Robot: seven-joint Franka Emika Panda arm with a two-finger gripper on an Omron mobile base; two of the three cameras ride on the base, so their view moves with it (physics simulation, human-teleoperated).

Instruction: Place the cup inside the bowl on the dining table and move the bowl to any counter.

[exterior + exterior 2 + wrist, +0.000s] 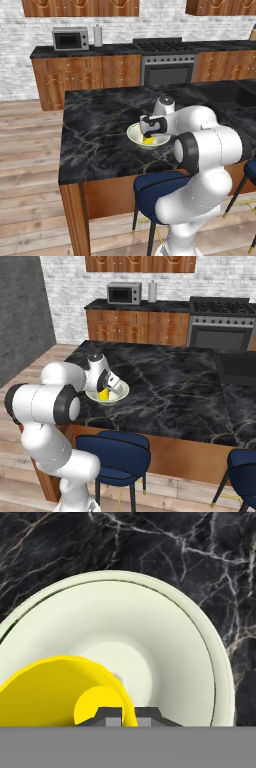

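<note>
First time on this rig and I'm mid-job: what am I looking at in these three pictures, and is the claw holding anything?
The white machine is a robot arm on a driving base. Two pictures come from cameras on the base, behind the arm to its left and right. The third looks along the claw itself. On the black marble table sits a pale bowl. The claw is shut on the rim of a yellow cup, which hangs inside the bowl; whether it rests on the bottom I cannot tell. Behind stands the counter with a microwave.
</note>
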